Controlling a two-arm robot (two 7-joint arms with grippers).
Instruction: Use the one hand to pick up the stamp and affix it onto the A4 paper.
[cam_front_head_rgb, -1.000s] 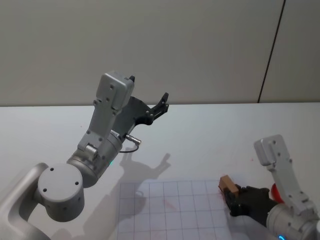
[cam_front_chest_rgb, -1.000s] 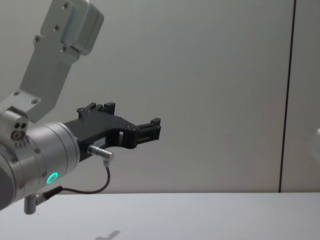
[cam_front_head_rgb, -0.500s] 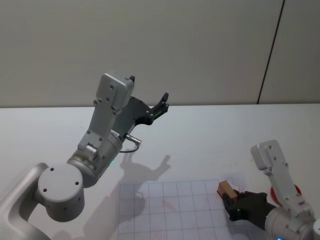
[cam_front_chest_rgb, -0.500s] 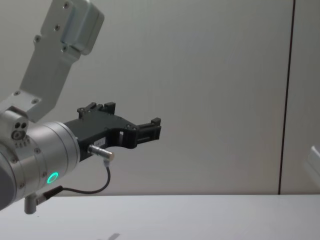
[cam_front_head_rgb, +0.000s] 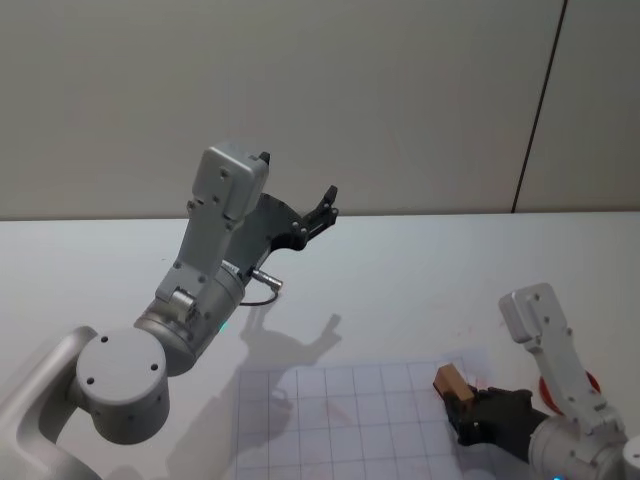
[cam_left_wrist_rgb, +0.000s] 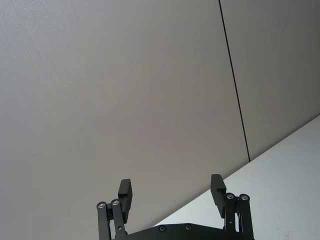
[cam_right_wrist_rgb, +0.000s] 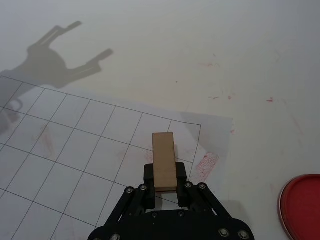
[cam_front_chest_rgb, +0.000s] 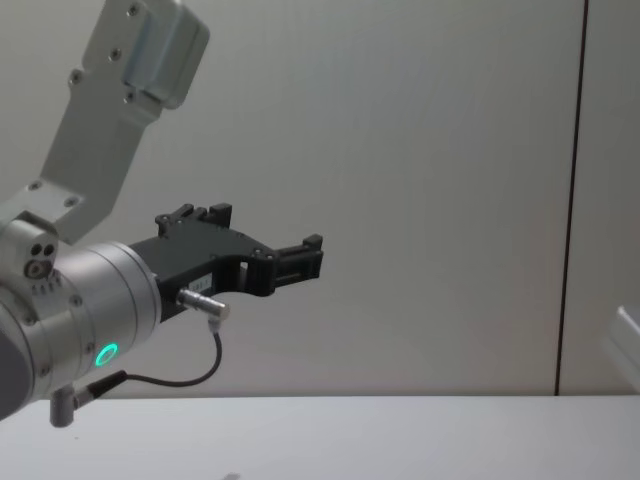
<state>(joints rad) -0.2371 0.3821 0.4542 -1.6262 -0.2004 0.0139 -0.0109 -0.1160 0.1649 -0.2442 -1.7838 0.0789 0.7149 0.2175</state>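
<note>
Right gripper (cam_right_wrist_rgb: 165, 181) clamped stamp (cam_right_wrist_rgb: 164, 159) — long axis straight out from jaws, over paper (cam_right_wrist_rgb: 75, 150); wrist view caught red smudge (cam_right_wrist_rgb: 205, 164) beside. Left gripper (cam_left_wrist_rgb: 170, 181) aloft, fingers wide.

The right gripper (cam_front_head_rgb: 463, 403), clamping the stamp (cam_front_head_rgb: 451, 381), has drawn back over the gridded paper (cam_front_head_rgb: 340, 420).

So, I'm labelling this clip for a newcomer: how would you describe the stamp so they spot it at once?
Start at the white table, then find the gridded paper lying on it. At the paper's far right corner, the right tool grips the stamp: a plain tan wooden block, unlike the red round dish off to the paper's right.
</note>
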